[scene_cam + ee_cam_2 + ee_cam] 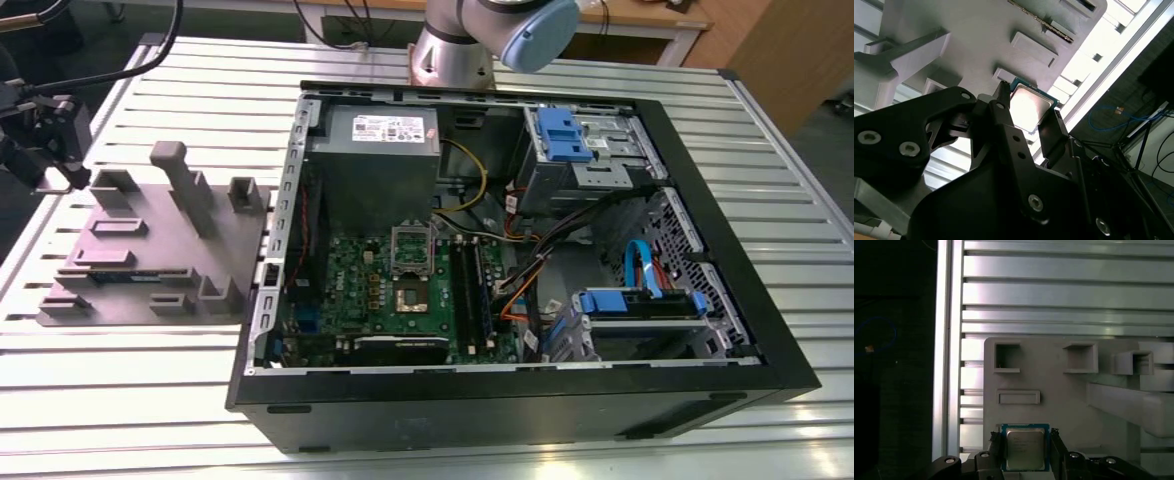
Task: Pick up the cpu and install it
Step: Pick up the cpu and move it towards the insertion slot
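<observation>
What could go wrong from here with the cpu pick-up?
1. The tool holds the cpu in the air, off the grey fixture; an uneven grip on its thin edges might tilt or drop it.
2. The socket lies deep inside the computer case, near cables; the carry could clip its wall.

The cpu (1025,450) lid is smooth bare metal, pretty shiny, with a green board edge. The tool (1025,442) looks like matt black metal. The grey holder block (1054,385) is dull plastic, the tabletop (1054,290) is ribbed, satiny aluminium, and the PC case (534,400) is matt black.
</observation>
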{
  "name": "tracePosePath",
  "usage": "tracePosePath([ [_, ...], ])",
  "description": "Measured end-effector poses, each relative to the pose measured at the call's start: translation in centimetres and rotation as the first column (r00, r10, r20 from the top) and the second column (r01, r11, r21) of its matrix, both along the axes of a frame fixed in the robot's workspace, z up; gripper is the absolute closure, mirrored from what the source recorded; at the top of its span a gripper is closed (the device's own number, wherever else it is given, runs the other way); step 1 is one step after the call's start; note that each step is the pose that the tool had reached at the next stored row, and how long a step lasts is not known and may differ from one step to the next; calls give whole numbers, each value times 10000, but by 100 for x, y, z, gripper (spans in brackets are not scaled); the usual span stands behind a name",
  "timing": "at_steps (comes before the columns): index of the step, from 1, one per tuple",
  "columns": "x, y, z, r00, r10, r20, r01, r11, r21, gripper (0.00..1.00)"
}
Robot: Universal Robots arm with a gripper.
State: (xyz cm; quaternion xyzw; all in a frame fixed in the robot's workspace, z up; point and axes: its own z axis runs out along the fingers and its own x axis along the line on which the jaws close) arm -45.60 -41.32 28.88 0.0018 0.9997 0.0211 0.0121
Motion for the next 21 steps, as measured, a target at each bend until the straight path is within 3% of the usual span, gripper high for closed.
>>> tracePosePath([
  [10, 0, 0, 28, 10000, 0, -1, 0, 10000, -1, 53],
  [21, 0, 0, 147, 10000, 0, 0, 0, 10000, 0, 53],
])
